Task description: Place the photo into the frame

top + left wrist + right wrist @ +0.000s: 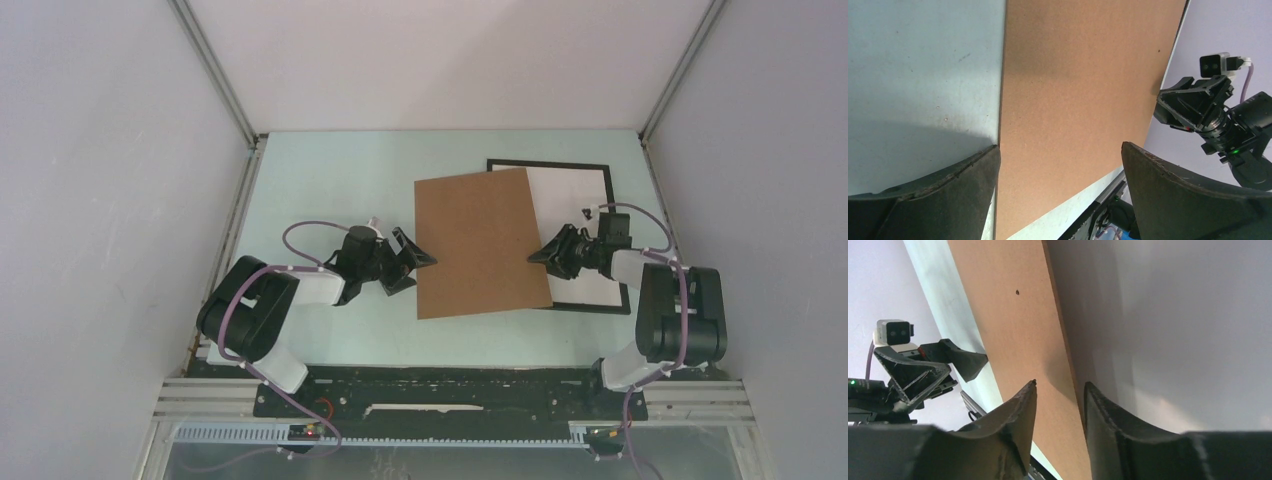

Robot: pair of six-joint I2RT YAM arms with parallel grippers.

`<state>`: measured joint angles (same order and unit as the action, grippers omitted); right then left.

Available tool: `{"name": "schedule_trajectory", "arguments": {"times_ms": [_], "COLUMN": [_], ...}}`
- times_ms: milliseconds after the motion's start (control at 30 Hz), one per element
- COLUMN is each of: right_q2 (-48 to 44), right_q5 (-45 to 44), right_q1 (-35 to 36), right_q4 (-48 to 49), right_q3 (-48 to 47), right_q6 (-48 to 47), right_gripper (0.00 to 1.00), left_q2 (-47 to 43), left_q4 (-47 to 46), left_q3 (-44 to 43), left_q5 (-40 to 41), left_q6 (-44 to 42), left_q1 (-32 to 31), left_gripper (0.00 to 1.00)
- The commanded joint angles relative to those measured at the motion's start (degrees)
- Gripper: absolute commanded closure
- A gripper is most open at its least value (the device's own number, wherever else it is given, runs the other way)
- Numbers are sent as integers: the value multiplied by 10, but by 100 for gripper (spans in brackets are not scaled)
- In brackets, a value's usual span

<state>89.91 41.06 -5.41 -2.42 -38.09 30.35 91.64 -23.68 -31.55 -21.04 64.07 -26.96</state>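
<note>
Brown board [480, 245], long axis 12–6, is straddled at 3 o'clock by half-closed right gripper [533, 258], poss. not yet gripped; left gripper [418, 270] wide, empty.

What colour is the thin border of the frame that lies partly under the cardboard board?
Black; the frame shows best in the top external view.

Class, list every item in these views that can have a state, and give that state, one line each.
cardboard board: lying skewed, overlapping the frame's left side.
frame: flat on the table, white sheet showing inside.
left gripper: fingers wide open at the board's left edge, empty.
right gripper: fingers partly closed at the board's right edge; grip unclear.
</note>
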Motion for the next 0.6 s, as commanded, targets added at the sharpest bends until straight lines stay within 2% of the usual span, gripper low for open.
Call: {"name": "schedule_trajectory", "arguments": {"times_ms": [0, 100, 200, 300, 467, 500, 567], "right_q2": [-72, -110, -141, -183, -270, -282, -307], "right_q5": [80, 74, 100, 115, 89, 88, 94], "right_q1": [17, 15, 17, 31, 53, 53, 53], "right_q4": [29, -4, 8, 19, 9, 10, 14], "right_q3": [4, 4, 10, 19, 20, 20, 19], "right_q6": [41, 43, 72, 103, 133, 140, 155], "right_gripper": [56, 63, 75, 77, 80, 82, 93], "left_q2": [9, 9, 4, -12, -49, -58, -77], "left_q4": [18, 14, -1, -5, -4, -1, 4], "left_q3": [-10, -10, -8, -1, 9, 10, 9], "left_q5": [-51, -65, -87, -95, -94, -94, -95], "left_q6": [-19, -29, -30, -30, -33, -34, -45], "left_q1": [-13, -13, -13, -14, -18, -20, -25], "left_gripper": [0, 0, 0, 0, 0, 0, 0]}}
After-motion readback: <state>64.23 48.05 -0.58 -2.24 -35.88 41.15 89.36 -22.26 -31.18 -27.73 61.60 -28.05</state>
